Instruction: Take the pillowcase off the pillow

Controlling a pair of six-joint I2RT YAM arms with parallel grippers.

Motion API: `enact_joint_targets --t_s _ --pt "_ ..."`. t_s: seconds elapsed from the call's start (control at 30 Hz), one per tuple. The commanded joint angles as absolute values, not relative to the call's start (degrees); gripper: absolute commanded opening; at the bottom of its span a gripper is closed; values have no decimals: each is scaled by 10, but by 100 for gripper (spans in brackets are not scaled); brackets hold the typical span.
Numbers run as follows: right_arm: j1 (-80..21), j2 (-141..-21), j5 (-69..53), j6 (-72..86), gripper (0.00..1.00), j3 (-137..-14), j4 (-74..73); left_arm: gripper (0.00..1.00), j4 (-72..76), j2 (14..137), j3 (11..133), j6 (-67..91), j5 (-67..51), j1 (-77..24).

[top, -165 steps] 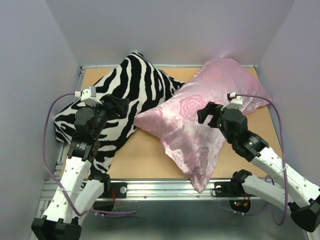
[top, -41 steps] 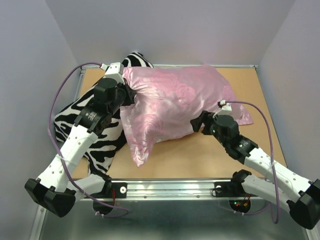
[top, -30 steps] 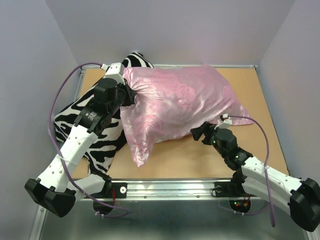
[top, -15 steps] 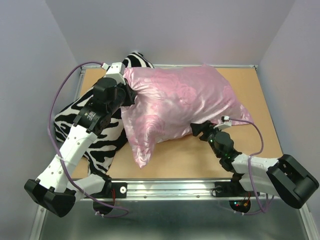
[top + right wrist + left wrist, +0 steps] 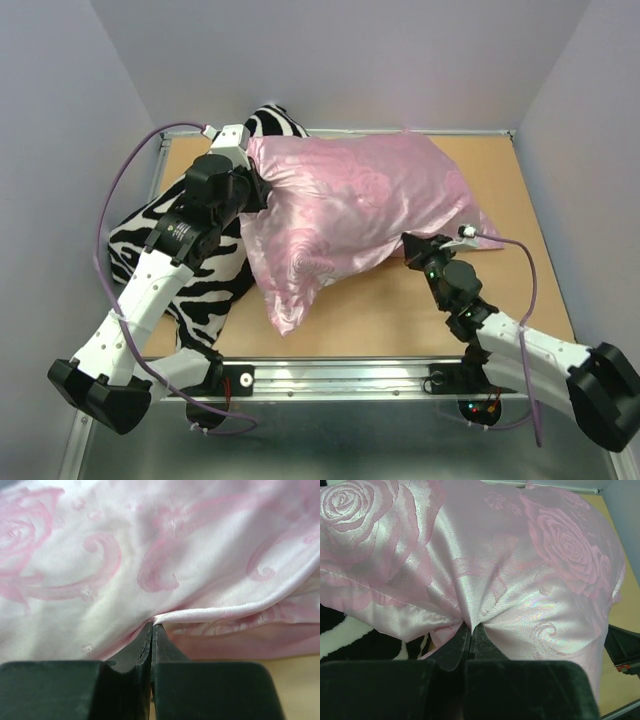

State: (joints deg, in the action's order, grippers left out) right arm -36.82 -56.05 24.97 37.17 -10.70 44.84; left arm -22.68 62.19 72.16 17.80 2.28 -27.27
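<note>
Pale lilac walls box in a tan wooden tabletop (image 5: 520, 190), and across it lies the shiny pink satin pillowcase with woven roses (image 5: 350, 205), plump and rounded, its sheen breaking into soft creases; whatever fills it is hidden from me. Its left end overlaps a black-and-white zebra-striped pillow (image 5: 130, 245) with a duller, plush-looking cover. The left jaws are pressed together on a pinch of satin at the case's left end, raised off the board, and tight puckers fan out from their dark tips across the glossy cloth. The right jaws sit lower at the case's near right edge, also closed, with a smooth rolled fold of the satin hem running straight into their tips well above the bare wood.
</note>
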Motion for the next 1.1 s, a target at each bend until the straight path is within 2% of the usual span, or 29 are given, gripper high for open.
enact_joint_targets --t_s 0.0,0.07,0.23,0.33,0.5,0.7,0.8,0.83,0.93,1.07 --pt "-368 -436 268 317 1 -218 311 0 -178 612 760 156 39 -273" --pt "-368 -409 272 291 1 -263 223 0 -181 610 755 155 37 -273" --pt "-368 -374 251 238 1 -413 110 0 -193 592 730 155 22 -287" --pt "-368 -409 218 217 1 -545 35 0 -209 583 712 156 22 -315" --pt "-368 -506 175 200 1 -671 1 0 -250 564 709 165 37 -384" --pt "-368 -648 175 185 1 -789 -24 0 -289 557 698 163 -47 -414" --pt "-367 -759 189 181 1 -839 -26 31 -299 539 691 175 -19 -414" --pt "-365 -808 182 183 1 -854 -27 48 -293 520 692 185 -18 -413" --pt "-335 -892 127 221 1 -859 -26 65 -286 478 714 209 14 -413" --pt "-290 -954 81 268 1 -859 -23 74 -300 447 759 222 88 -414"
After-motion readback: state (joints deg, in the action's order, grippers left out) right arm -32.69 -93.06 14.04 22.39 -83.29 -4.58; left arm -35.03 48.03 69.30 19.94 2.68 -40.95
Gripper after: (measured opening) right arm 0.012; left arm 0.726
